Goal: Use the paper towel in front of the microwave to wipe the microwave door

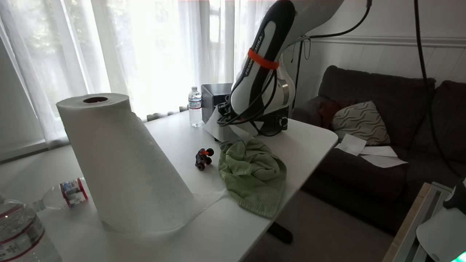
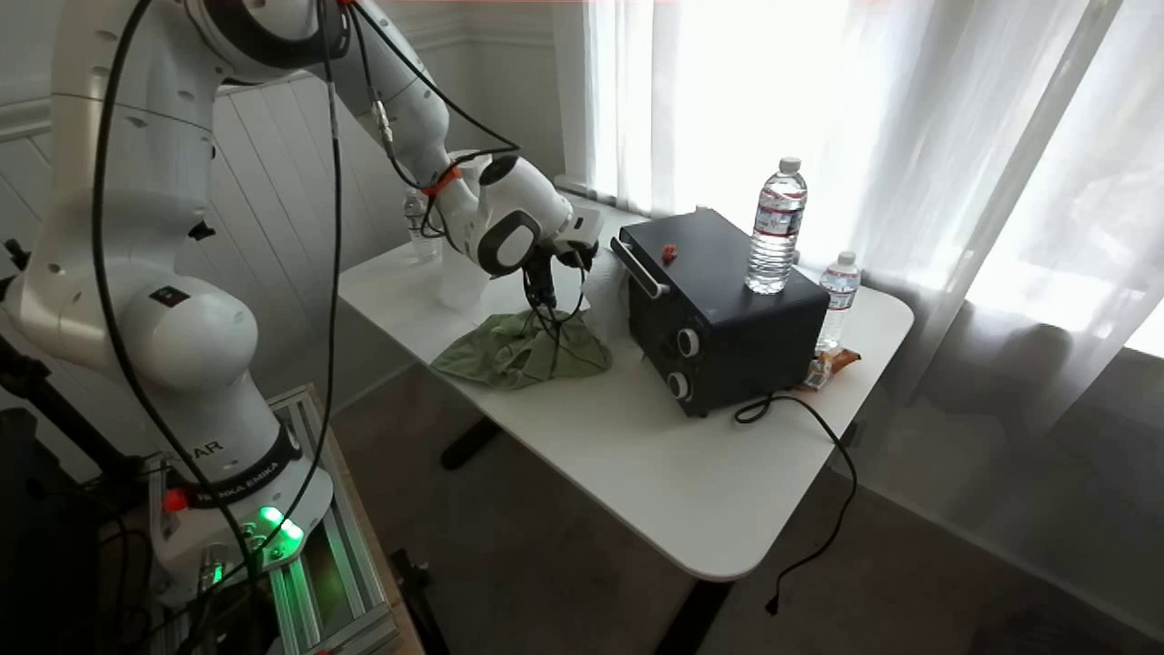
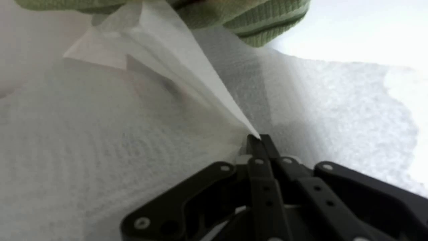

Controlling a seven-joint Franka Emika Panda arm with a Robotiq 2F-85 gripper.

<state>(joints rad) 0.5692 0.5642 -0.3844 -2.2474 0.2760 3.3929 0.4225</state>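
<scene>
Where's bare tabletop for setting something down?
Roomiest is the stretch of white table bordered by the green cloth, the microwave and a rounded corner. In an exterior view, a smaller patch lies between the paper towel roll, toy car and upright bottle. Crowded: around the hand, with pinched paper towel and cloth, and beside the microwave, with wrapper and cord.

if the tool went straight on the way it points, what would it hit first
Most likely the spread part of the paper towel ahead of the tool, then presumably the table beneath; the wrist view leaves depth unclear.
</scene>
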